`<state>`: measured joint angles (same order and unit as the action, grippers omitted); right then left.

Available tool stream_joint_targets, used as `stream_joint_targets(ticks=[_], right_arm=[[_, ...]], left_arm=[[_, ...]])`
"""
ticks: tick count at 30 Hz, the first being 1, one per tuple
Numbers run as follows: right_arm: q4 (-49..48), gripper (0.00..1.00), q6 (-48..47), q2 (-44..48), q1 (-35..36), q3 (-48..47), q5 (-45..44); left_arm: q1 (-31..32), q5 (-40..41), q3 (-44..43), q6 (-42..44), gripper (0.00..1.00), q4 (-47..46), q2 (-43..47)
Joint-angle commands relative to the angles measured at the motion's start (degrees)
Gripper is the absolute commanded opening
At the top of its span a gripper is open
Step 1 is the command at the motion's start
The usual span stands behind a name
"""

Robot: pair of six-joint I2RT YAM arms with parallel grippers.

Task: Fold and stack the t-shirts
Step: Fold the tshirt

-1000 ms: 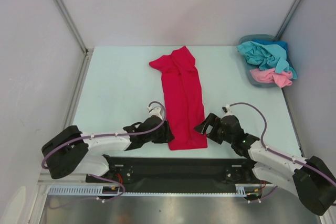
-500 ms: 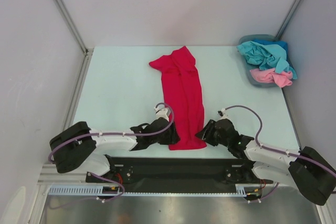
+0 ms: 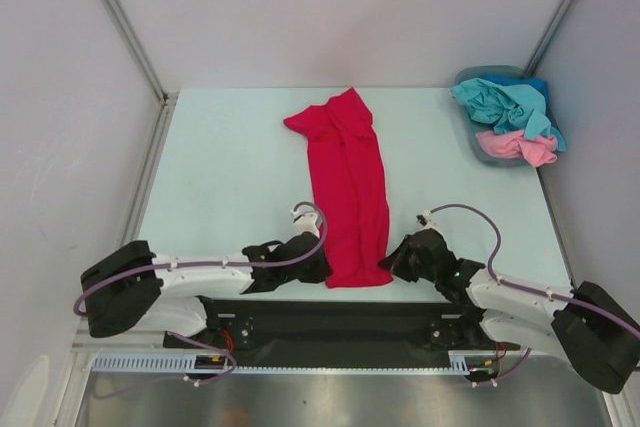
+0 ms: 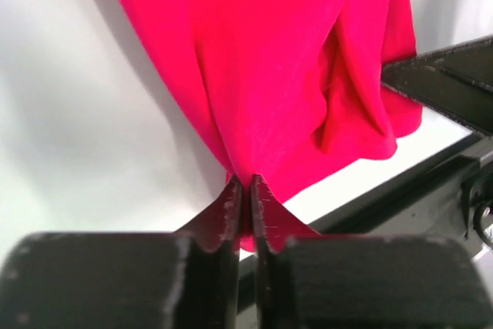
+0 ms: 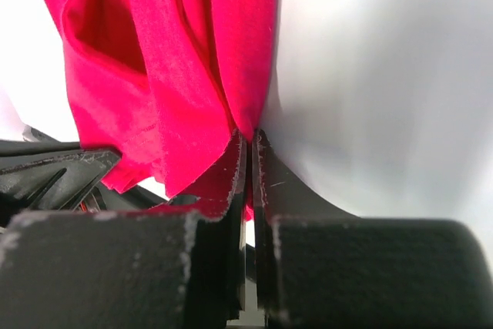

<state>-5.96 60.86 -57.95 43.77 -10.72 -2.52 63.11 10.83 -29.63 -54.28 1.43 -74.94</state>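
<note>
Crimson red cloth t-shirt [image 3: 348, 187] lies folded into a long narrow strip near the middle of the pale surface [image 3: 230, 167]. From the overhead camera I see its long axis running from the near edge towards the far side, leaning slightly left as it goes. The far end is wider and rumpled. The near end is squarer and sits right at the surface's near edge. I cannot tell which end holds the neck.

My left hand [image 3: 322, 269] is at the near left corner of the strip. On its wrist camera the left hand [image 4: 247, 186] has its jaws pressed together with a pinch of red cloth between the tips. My right hand [image 3: 388, 267] is at the near right corner. On its own camera the right hand [image 5: 249, 140] is likewise clamped on the hem, with red fabric wedged in the slit between the fingers. Both arms lie low along the near edge.

Well apart, at the far right corner, a blue-grey plastic basket [image 3: 466, 133] holds crumpled teal-blue t-shirts [image 3: 500, 102] piled over a light pink t-shirt [image 3: 518, 147].
</note>
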Motion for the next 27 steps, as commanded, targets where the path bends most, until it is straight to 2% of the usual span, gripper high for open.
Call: stream_joint_targets(ticks=[1,5,12,21,27], right_arm=[[3.8,0.00,0.1,1.2,0.6,0.2,0.4],[7.3,0.00,0.6,1.8,1.2,-1.1,0.9],[11.7,0.00,1.1,2.1,3.8,-4.8,0.6],[13.2,0.00,0.2,0.9,4.0,-7.5,1.2],[17.6,0.00,-0.4,4.0,4.0,-8.6,-0.5]], left_arm=[[3.3,1.8,-0.7,-2.5,0.08,3.4,2.5],[6.3,2.9,-1.6,-5.0,0.01,5.7,3.0],[12.2,6.7,-7.5,-8.6,0.00,15.4,3.0],[12.7,9.7,-11.0,-8.6,0.00,21.2,4.6],[12.7,9.6,-10.0,-9.7,0.00,21.2,3.7]])
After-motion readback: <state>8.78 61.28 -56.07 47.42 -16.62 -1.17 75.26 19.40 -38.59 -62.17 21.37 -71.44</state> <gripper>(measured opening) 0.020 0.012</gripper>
